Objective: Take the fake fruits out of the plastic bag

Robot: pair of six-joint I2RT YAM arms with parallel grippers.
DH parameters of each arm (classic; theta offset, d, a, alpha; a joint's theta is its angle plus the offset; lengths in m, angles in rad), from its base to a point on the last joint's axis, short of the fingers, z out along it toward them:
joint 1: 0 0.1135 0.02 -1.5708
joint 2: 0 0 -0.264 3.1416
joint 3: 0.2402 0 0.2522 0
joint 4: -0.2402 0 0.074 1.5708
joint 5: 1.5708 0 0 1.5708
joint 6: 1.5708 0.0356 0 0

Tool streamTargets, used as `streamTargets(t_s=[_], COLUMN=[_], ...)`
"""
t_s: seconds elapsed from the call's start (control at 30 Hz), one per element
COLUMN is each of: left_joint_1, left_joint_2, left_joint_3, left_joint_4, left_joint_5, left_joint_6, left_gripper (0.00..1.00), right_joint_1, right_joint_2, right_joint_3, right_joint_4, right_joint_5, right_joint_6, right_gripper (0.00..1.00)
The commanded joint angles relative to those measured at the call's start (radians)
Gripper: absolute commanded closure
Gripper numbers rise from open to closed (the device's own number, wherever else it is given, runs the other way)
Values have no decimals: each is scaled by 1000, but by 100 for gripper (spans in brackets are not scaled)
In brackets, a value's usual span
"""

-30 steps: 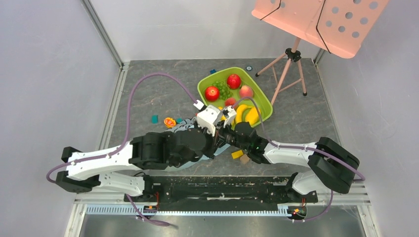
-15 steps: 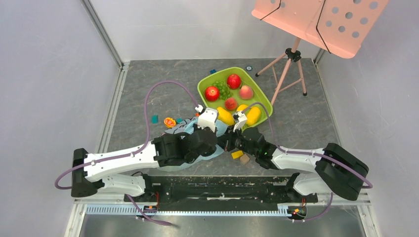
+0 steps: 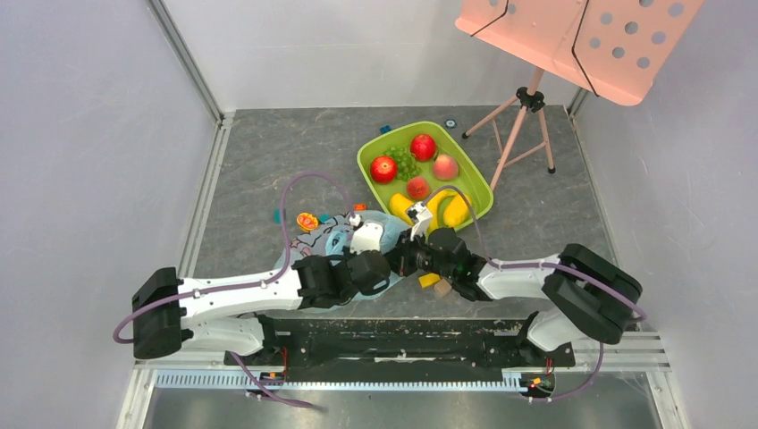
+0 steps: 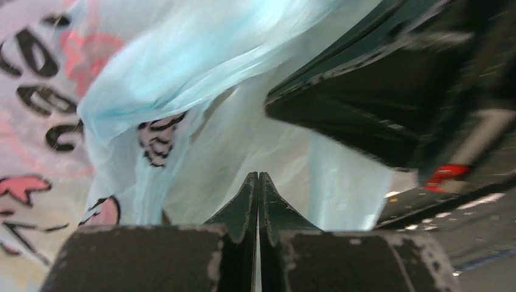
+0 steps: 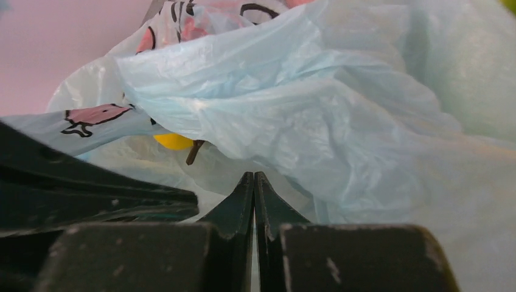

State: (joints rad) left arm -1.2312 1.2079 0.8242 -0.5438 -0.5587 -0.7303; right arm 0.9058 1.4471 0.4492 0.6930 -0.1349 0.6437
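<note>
The green tray (image 3: 365, 154), in the upper middle of the top view, holds fake fruits (image 3: 423, 147): red ones, green grapes and yellow ones. The plastic bag (image 5: 316, 121) lies crumpled in the middle, mostly hidden under the arms. A yellow fruit (image 5: 173, 141) peeps out from inside it. The left gripper (image 4: 258, 179) and right gripper (image 5: 254, 177) are squeezed tight, with their tips against the bag. I cannot tell if they pinch it.

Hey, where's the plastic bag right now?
In the top view the bag lies crumpled mid-table, just off the near-left side of the green tray. Both wrist views show it right at the fingertips.
</note>
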Motion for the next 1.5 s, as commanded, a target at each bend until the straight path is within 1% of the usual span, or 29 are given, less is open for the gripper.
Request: streamTargets(t_s=[0.0,0.1,0.2,0.4,0.53,0.63,0.7,0.8,0.87,0.9,0.97,1.07,1.2,1.27,1.3,1.4,1.47], left_joint_1=[7,9,9,8,7,5,-1,-23,-38,-44,-51,-60,-63,-65,-66,-67,-66], left_joint_2=[-58,-75,-103,-201,-265,-305,-325,-345,-353,-358,-369,-391,-416,-431,-445,-452,-453], left_joint_3=[-97,-141,-168,-231,-286,-313,-326,-349,-358,-364,-374,-395,-414,-423,-430,-433,-435], left_joint_4=[-33,-81,-155,-291,-314,-309,-283,-242,-236,-233,-226,-209,-205,-203,-203,-205,-205], left_joint_5=[-76,-114,-154,-199,-190,-191,-195,-208,-220,-225,-230,-233,-233,-230,-231,-234,-234], left_joint_6=[-171,-244,-333,-509,-578,-588,-563,-534,-541,-541,-544,-540,-543,-547,-553,-555,-559], left_gripper=[98,98,98,98,98,98,98,98,98,98,98,98,98,98,98,98,98], right_joint_1=[8,14,29,81,100,115,129,146,149,149,149,148,140,122,90,44,24], right_joint_2=[61,81,91,94,100,97,97,101,112,118,137,174,236,283,321,344,335], right_joint_3=[72,81,93,99,69,68,93,138,172,188,232,319,467,541,591,616,606], right_joint_4=[65,43,-20,-178,-150,-95,-81,-66,-62,-61,-65,-99,-206,-239,-256,-260,-258], right_joint_5=[-78,-50,14,224,243,210,184,151,138,138,105,113,232,254,263,263,236], right_joint_6=[-52,-77,-111,-175,-182,-202,-224,-232,-221,-215,-207,-208,-251,-270,-271,-271,-278], right_gripper=[96,96,95,95,93,88,83,73,67,66,64,63,58,58,57,57,57])
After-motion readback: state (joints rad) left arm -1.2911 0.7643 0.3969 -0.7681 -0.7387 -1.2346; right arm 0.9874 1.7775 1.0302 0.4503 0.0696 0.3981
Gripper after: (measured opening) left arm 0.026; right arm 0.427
